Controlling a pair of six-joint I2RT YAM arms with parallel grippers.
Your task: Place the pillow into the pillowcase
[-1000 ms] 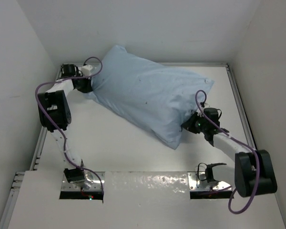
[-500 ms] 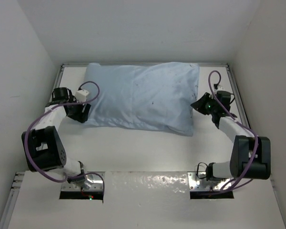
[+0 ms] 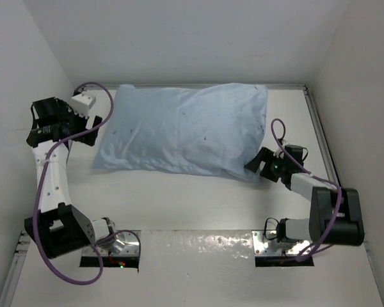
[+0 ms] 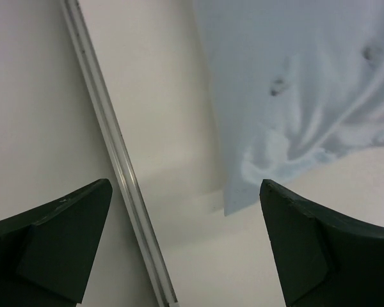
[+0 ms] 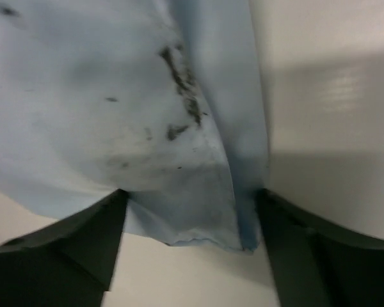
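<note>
I've just released: left hand (image 4: 184, 192) wide open, clear of the pillowcase (image 3: 182, 131); right hand (image 3: 255, 164) open astride its corner, gripping nothing. The pillow seems to be inside, flat on the worktop (image 3: 179, 198), so the task is likely done.

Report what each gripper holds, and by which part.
Nothing is held. The left gripper is open, apart from the pillowcase. The right gripper is open too, its jaws either side of the pillowcase's near right corner, not clamped.
</note>
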